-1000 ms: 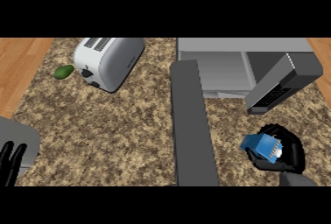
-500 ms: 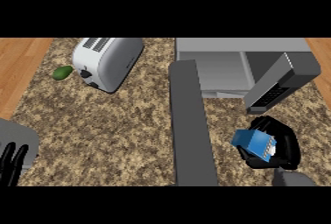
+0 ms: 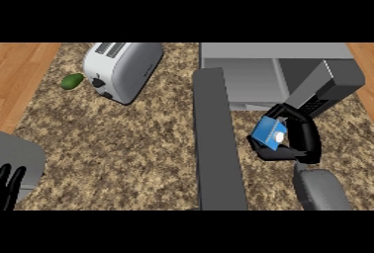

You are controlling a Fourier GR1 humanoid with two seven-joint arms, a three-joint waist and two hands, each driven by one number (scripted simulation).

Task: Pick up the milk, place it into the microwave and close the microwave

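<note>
View from above a speckled brown table, with strips of wooden floor at its left and right edges.

At the right, the right hand, black on a grey forearm, is curled around a small blue milk carton. Fingers wrap over the top and the thumb sits beneath. The carton is tilted and held above the table, just in front of the microwave's opening and not yet inside.

The grey microwave stands at the top right, its pale cavity exposed. A long grey slab runs from its left corner towards the viewer; this appears to be the door, swung fully open. A darker block stands at the microwave's right side.

The step in hand looks like carrying the milk to the cavity. The next move likely calls for pushing the carton forward and slightly left through the opening, clear of the dark block, and setting it upright on the cavity floor. After letting go, the door has to be swung shut.

The left hand rests at the lower left edge, fingers straight and pointing up, holding nothing.

A silver toaster lies at the upper left, with a small green fruit just beside it.

No writing can be read. The carton shows only a white round spot on blue, and marks on the dark block are too small to make out.
</note>
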